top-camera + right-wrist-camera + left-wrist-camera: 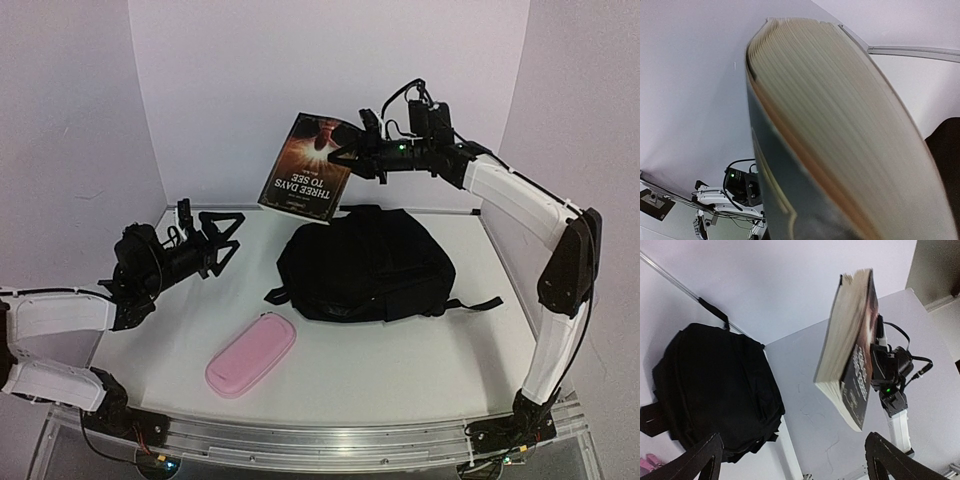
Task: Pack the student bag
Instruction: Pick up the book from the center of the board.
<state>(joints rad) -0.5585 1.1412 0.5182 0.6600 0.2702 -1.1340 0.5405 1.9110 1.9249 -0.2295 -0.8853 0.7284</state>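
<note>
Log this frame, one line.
right hand: holding book aloft | left hand: open, empty | student bag, pink case: on table

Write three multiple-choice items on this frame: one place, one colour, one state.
1. Where is the pink pencil case?
A. On the table, near-left of the backpack
B. On top of the backpack
C. Inside the backpack

2. What colour is the backpack?
A. Blue
B. Black
C. Grey

3. What state is the paperback in?
A. Flat on the table
B. Tucked in the backpack
C. Held aloft by the right gripper

Key: 1 A, it lies on the table apart from the backpack. 2 B, its fabric is black throughout. 3 C, the right gripper clamps its edge above the backpack's far side.
</note>
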